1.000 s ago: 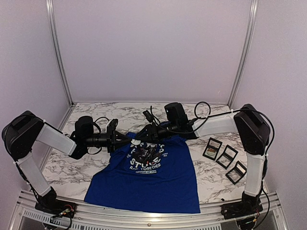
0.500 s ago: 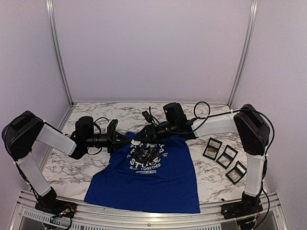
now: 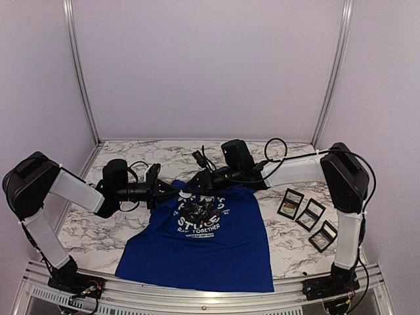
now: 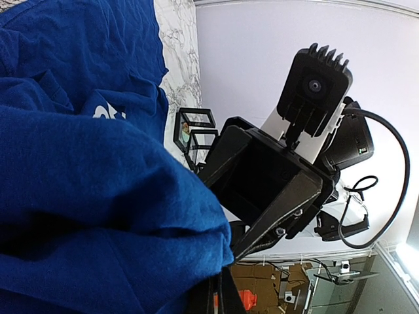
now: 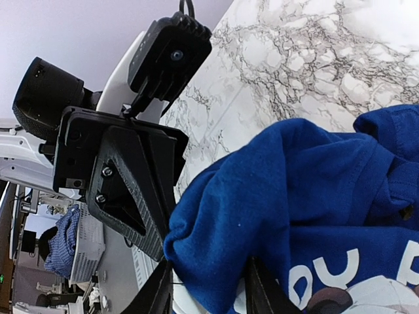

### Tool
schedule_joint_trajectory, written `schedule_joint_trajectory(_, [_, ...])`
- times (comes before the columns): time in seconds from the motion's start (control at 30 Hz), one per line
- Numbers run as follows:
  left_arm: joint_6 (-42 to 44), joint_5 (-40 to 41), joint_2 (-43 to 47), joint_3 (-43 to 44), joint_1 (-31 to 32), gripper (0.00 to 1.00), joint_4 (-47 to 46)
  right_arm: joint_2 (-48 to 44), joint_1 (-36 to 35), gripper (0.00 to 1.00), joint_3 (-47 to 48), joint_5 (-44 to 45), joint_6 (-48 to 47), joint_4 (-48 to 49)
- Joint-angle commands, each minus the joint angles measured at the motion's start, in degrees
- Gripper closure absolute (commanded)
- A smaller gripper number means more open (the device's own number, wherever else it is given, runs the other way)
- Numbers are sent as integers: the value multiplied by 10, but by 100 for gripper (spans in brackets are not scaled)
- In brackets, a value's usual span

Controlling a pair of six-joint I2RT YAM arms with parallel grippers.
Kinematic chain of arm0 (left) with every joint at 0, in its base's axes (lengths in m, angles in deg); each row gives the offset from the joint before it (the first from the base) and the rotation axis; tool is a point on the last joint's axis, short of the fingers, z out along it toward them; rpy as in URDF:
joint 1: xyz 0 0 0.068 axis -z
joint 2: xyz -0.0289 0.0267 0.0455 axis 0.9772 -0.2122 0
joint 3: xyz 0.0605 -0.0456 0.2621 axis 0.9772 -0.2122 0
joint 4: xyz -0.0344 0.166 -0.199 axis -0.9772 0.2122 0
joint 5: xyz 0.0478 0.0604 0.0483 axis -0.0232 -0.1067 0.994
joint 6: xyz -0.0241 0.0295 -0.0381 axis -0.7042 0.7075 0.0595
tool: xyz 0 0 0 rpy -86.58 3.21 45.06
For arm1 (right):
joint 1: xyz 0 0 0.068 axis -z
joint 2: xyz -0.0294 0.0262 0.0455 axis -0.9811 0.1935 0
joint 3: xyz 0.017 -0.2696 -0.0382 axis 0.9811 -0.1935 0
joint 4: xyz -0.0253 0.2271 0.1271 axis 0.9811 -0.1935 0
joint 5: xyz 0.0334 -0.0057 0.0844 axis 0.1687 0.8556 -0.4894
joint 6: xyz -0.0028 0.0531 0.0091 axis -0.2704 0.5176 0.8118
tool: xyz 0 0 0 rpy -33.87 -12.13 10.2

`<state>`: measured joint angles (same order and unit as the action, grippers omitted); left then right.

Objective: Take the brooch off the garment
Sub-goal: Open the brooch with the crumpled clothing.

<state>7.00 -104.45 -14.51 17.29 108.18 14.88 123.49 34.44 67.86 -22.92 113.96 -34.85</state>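
The royal-blue garment (image 3: 203, 243) lies on the marble table with its panda print up and its collar end lifted. My left gripper (image 3: 172, 189) and right gripper (image 3: 191, 186) meet tip to tip at that raised fold. In the left wrist view my left gripper (image 4: 222, 296) is shut on the tip of the blue fabric (image 4: 98, 196). In the right wrist view my right gripper (image 5: 209, 291) has a thick fold of fabric (image 5: 262, 203) bunched between its fingers. A small gold-brown speck (image 5: 407, 212) near the collar may be the brooch; I cannot tell.
Three small black display boxes (image 3: 310, 214) lie in a row on the table right of the garment; they also show in the left wrist view (image 4: 193, 127). Metal frame posts and pale walls close the back and sides.
Both grippers have stayed almost still together with the pinched fold. The top of the garment looks the same, still hiding part of the lettering.
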Motion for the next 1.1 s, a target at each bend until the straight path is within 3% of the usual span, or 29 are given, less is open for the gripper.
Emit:
schedule_joint_trajectory(0.0, [-6, 2, -8, -5, -1, 100, -28, -13, -7, 66, 20, 14, -10, -16])
schedule_joint_trajectory(1.07, [-120, 13, -55, -29, -4, 100, -192, -22, -17, 72, 44, 63, -77, -87])
